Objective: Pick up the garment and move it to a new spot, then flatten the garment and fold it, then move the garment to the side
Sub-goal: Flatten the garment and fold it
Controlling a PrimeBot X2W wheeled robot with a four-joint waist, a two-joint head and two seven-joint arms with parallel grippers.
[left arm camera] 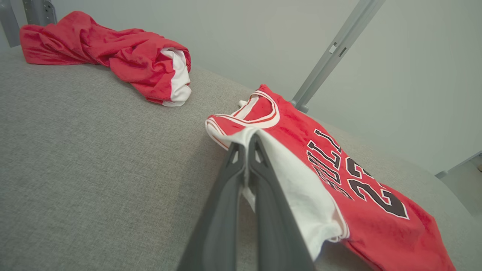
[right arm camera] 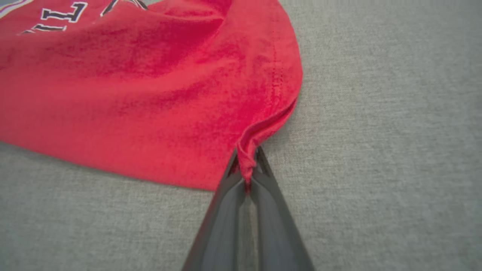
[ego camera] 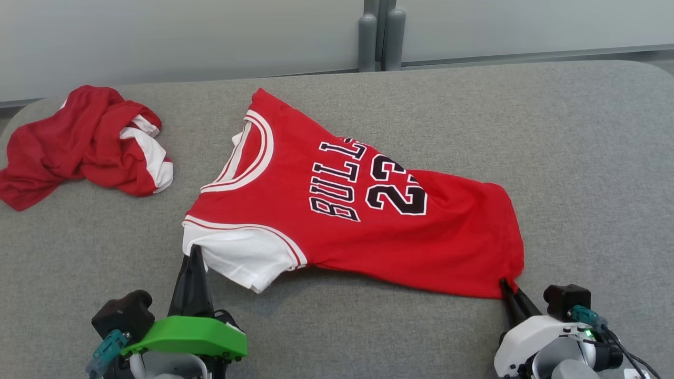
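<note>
Jersey (ego camera: 363, 226), red with black lettering and a number, lies mostly spread across the middle of the grey padded table (ego camera: 579, 158). Its collar points toward the robot's left and its hem toward the right, the lower body is rippled, and the near white sleeve (ego camera: 247, 258) is bunched. The likeliest fault from here, as I judge it, is a slip. Each grip takes only a small pinch of cloth at an edge, so a lift or stretch that pulls the arms apart too hard could drag the fabric out of one pair of fingers, and that side would drop and crumple. Uneven lifting could also twist the body rather than flatten it, or sweep it toward the second red garment (ego camera: 84, 142), heaped well apart at the far left. The left gripper (ego camera: 194, 251) is clenched on the edge of the white sleeve, with cloth pressed between its fingers. The right gripper (ego camera: 505, 284) is likewise closed, nipping a gathered fold at the near hem corner (right arm camera: 260, 131).
</note>
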